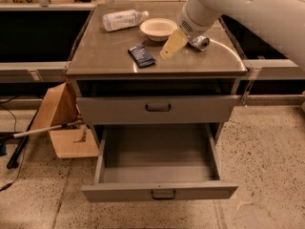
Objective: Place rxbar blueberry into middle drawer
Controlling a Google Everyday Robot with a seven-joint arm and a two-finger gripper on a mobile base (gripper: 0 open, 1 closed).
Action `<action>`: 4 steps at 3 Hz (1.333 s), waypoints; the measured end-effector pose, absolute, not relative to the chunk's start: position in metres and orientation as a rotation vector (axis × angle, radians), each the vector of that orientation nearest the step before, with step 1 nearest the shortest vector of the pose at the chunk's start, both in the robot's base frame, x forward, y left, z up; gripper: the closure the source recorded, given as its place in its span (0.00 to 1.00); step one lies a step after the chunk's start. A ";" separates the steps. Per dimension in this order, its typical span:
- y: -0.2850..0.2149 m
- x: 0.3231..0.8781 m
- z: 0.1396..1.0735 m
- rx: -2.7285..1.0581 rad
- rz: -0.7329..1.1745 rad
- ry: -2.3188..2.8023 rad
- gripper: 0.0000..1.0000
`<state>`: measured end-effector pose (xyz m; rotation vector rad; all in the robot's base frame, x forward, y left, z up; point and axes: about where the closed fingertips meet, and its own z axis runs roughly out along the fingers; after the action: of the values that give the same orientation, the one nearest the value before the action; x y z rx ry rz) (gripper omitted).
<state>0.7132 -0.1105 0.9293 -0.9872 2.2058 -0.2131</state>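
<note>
The rxbar blueberry (141,56) lies flat on the cabinet top, a dark navy wrapper with pale print, left of centre. My gripper (172,46) hangs just above the top, a short way to the right of the bar and clear of it, on the white arm that reaches in from the upper right. It holds nothing that I can see. Below, the middle drawer (159,192) is pulled wide open, and its grey inside is bare. The upper drawer (159,109) is pushed in.
On the cabinet top stand a clear plastic bottle (124,19) lying on its side, a white bowl (158,28) and a crushed can (200,43) right behind the gripper. A cardboard box (62,123) and a long stick (43,130) sit on the floor at the left.
</note>
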 end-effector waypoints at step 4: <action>-0.097 0.762 0.914 -0.869 0.089 2.179 0.00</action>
<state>0.7618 -0.0974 0.9141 -0.8693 2.1792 0.0890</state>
